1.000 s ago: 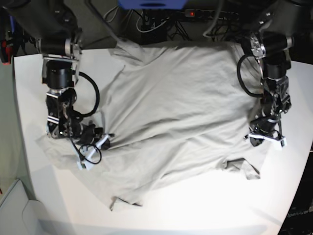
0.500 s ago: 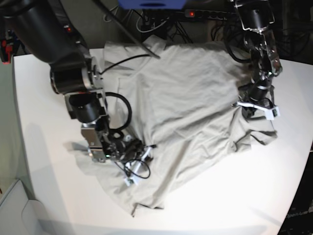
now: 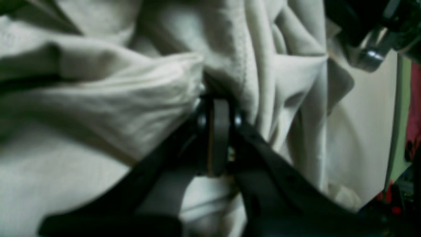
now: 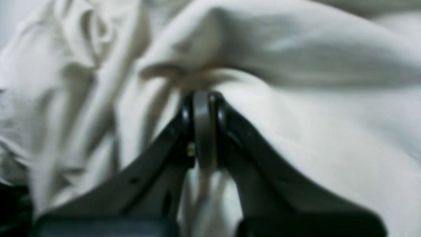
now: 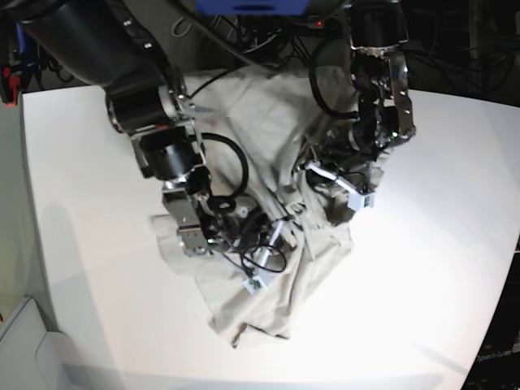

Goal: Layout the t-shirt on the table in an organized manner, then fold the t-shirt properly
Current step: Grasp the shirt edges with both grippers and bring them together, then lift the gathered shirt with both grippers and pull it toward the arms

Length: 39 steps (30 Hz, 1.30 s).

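Now the two arms have swung in toward each other over the middle of the worktop (image 5: 455, 244), where a second ago they stood well apart at the left and right edges of a nearly flat shirt. The right tool (image 5: 264, 256), on the left of the base view, is clamped shut on a fold of the t-shirt (image 5: 284, 309), and the left tool (image 5: 345, 185), on the right of that view, is likewise pinched tight on cloth; each wrist view shows the pads pressed together with fabric bunched around the tips (the right wrist picture is blurred, so the exact seam held there cannot be told). The t-shirt, which lay spread wide, is drawn into a narrow crumpled heap in the centre, its lower hem trailing toward the near edge and its far part draped up by the arm bases. By my judgement this undoes the flat layout rather than making a clean fold: the sides have gathered in wrinkles, so the garment probably needs spreading again.
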{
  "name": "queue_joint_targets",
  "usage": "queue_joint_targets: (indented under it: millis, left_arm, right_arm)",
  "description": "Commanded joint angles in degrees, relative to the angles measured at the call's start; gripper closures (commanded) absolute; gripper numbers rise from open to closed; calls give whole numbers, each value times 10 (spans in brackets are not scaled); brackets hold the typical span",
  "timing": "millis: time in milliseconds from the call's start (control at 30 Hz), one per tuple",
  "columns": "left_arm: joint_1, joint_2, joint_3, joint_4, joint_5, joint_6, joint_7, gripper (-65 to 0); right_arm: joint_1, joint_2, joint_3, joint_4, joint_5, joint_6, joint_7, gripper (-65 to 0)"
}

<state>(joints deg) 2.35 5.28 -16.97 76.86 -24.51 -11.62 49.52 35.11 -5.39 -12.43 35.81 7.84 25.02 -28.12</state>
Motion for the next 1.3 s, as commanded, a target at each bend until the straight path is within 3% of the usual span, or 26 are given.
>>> queue_joint_targets:
  millis: [0,67,333,667,767,967,1267]
  left_arm:
    - [19,-12,-5,-5,71,35,65,-39]
    - [19,-22,-11,0,71,35,66,-39]
    - [49,-21,-29,76,67,35,76,-39]
    - [41,1,-25,190,65,35,101,-39]
    - [34,1,-27,211,65,35,108,-39]
    - [17,-2,-30,239,65,34,125,-40]
    - [-66,1,-73,259,65,34,125,-40]
  right_arm:
    - [12,2,2,33,5,-1,1,-19]
    - [-5,11,2,77,5,0,-5,-19]
    - [-66,25,2,249,5,55,-67,-19]
    - [-204,34,2,469,3,54,-99,-23]
    - [-245,38,8,515,3,54,-135,-27]
    - [-337,31,19,606,5,54,-192,-127]
    - [-457,-8,17,661,5,54,-207,-247]
